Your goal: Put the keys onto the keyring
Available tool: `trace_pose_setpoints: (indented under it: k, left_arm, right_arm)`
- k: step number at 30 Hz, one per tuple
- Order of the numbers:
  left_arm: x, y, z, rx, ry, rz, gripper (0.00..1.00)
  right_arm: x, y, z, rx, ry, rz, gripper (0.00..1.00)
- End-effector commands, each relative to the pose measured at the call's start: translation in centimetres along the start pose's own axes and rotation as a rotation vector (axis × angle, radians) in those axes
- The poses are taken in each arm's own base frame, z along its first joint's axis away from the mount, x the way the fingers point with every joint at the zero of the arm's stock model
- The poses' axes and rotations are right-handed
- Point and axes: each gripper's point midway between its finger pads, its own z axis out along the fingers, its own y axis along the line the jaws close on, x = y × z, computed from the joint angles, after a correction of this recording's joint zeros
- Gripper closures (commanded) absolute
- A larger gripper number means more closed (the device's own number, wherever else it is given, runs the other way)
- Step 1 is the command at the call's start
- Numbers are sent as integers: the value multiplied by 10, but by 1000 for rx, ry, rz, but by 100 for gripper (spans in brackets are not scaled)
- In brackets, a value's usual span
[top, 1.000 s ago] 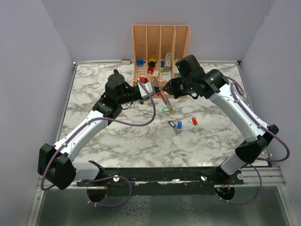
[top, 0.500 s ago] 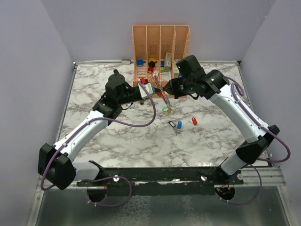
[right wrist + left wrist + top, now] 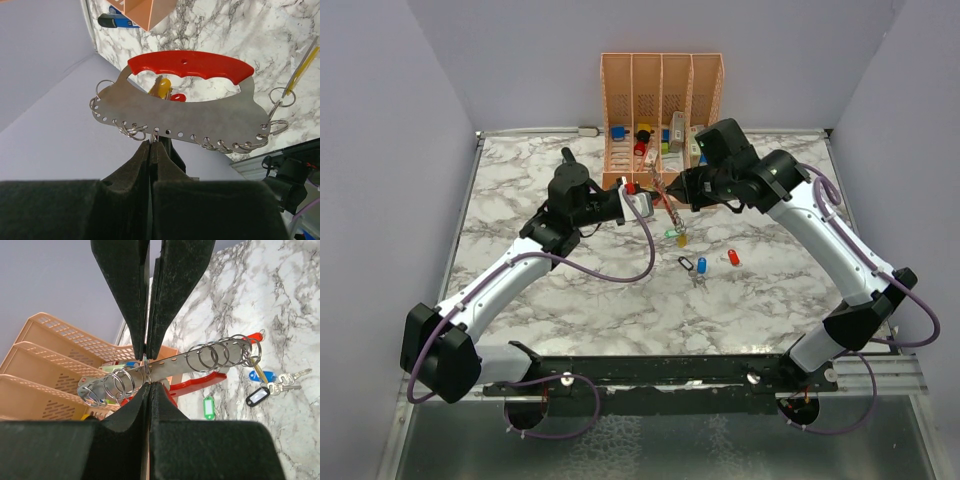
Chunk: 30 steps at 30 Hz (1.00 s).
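Not much of the job looks done. The keyring (image 3: 185,115), a flat steel plate with a red plastic grip along one edge and a row of wire split rings along the other, is up in the air between the two arms, just in front of the peach slotted organizer (image 3: 660,90). A yellow-headed key (image 3: 258,372) hangs from a ring at one end of the plate. A green plastic tag (image 3: 208,406) shows just under the plate, but I can't tell whether it hangs from a ring or lies on the white marble table (image 3: 570,290).

The rest are plainly loose on the marble, near one another and well below the plate: a blue-headed key (image 3: 701,265), a black-framed tag with a few small metal keys (image 3: 256,396), and a red-headed key (image 3: 733,258). By my reckoning most of the threading is yet to do.

Both arms reach inward and meet over the back-middle of the table. The left gripper (image 3: 147,371) comes in from its side with the forearm angled toward the centre, its fingers pressed together on a split ring partway along the plate. The right gripper (image 3: 151,145) arcs over from the other side with the wrist turned in, and it too is clamped tight on a ring at the plate's edge — so the plate hangs by its rings alone.
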Motion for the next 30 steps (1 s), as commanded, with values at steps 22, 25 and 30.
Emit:
trace_pose_setpoints:
  k: [22,25,30]
  left_arm:
    - [-1,5,7,-39,-10,19,100]
    - [1,8,8,-54,-3,13,100]
    - [2,10,9,-64,0,5,100]
  right_arm:
    - [15,15,-17,-86,92,2,99]
    - [15,15,-16,-94,98,3,99]
    - [17,14,-14,-108,116,3,99]
